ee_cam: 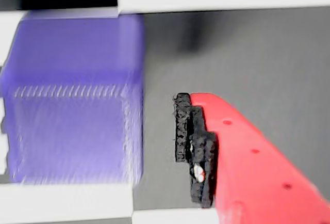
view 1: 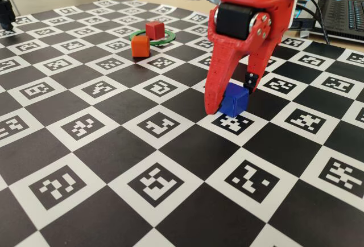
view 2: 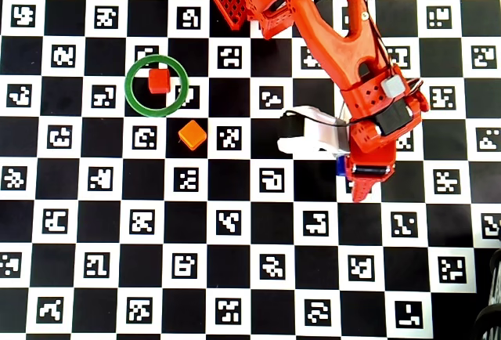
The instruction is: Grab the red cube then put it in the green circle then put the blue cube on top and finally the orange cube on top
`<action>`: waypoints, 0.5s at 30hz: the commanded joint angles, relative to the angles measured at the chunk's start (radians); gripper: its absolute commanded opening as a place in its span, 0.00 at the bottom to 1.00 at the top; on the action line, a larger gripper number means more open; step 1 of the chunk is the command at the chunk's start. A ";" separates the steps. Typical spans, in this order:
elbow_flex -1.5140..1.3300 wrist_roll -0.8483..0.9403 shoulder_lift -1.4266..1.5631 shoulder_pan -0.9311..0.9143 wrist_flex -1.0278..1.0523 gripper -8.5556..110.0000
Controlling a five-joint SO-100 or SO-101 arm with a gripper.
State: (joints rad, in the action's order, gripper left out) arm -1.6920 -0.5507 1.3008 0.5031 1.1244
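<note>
Red cube sits inside the green circle, toward the far side of the ring in the fixed view; overhead it lies in the upper middle of the ring's hollow, resting on the checkered marker board that covers the bench.

Orange cube stands just outside the ring, at its near edge in the fixed view and below-right of it overhead. Whether it touches the ring cannot be settled from either view; it looks just beside it.

Blue cube is well apart from the ring, to the right in the fixed view, resting on the board at the border of a black and a white square. The red arm reaches down from the top of the overhead view, and only a sliver of blue shows beside it there.

Pincer is lowered to the board and straddles the blue cube: the long red finger stands against the cube's left face in the fixed view, the shorter finger with its black pad sits off the cube's right rear corner. In the wrist view a strip of dark board separates the cube from the black pad (cube image is smeared, so the gap's edge is soft). Pincer is spread around the cube, not clamped on it.

A laptop sits at the far right edge beyond the board.
</note>
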 commanded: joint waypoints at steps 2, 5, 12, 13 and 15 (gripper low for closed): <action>0.011 0.008 0.031 -0.018 -0.006 0.40; 0.011 0.014 0.031 -0.026 -0.006 0.40; 0.009 0.021 0.032 -0.034 -0.008 0.40; 0.009 0.021 0.032 -0.034 -0.008 0.40; 0.009 0.021 0.032 -0.034 -0.008 0.40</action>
State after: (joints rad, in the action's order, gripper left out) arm -1.6920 -0.5308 1.3008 0.4817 1.1152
